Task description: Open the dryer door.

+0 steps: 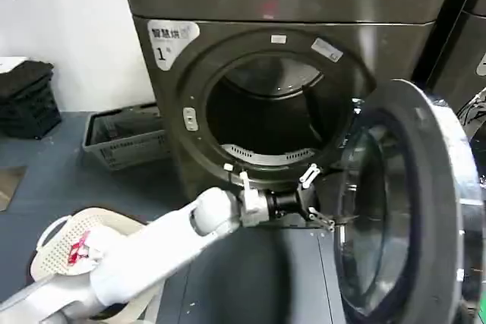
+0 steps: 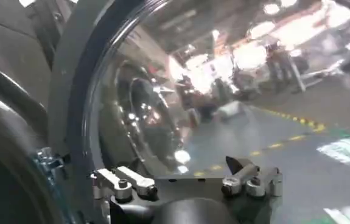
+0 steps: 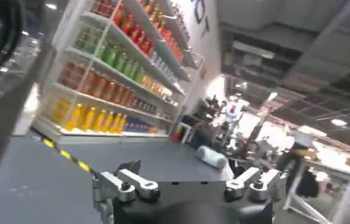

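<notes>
Dryer door (image 1: 425, 210), the big round porthole with wide shiny chrome ring around dark glass, on the dark grey machine with the white "1" sticker (image 1: 161, 54): already swung well off the drum opening (image 1: 262, 123), hinged on the robot's right, standing roughly edge-on to the head camera with its inner face toward the left arm

Left claw (image 1: 313, 196) sits low in front of the opening, just beside the door's inner rim, its fingers spread and holding nothing. In the left wrist view the same claw (image 2: 187, 182) points straight at the glass, chrome ring (image 2: 71, 91) curving close by; can't tell if a fingertip actually touches

Key relation: door lies to the right of the left claw and slightly ahead of it, door plane roughly across the arm's reach line. So any further opening looks like a sideways push to the right against the inner face, not a pull

Right claw (image 3: 187, 189): fingers apart, empty, looking out at open floor and a shelf of coloured bottles (image 3: 108, 79), away from the door. Left arm is clearly the nearer one

Judgement: task is partly done, a good deal of swing still left
</notes>
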### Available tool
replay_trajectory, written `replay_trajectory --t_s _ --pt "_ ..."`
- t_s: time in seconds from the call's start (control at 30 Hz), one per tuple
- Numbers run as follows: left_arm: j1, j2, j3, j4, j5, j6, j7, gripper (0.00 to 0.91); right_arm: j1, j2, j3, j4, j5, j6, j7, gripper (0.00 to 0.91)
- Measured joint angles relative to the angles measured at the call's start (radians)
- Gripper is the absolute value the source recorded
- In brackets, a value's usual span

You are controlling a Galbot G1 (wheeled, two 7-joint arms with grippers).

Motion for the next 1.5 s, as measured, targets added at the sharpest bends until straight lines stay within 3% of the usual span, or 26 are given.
replay_trajectory --t_s 0.4,0.8,1.5 --pt "-0.058 -0.161 0.033 0.173 0.011 0.001 -0.006 0.907 0.017 0.0 0.017 -0.016 -0.069 0.001 0.026 0.907" --pt "-0.091 -0.289 0.034 0.312 0.027 0.003 -0.008 0.907 0.009 0.0 0.054 -0.053 -0.07 -0.014 0.051 0.907" --pt "-0.109 -0.379 0.036 0.387 0.038 0.002 -0.006 0.907 0.007 0.0 0.056 -0.028 -0.061 -0.014 0.047 0.907"
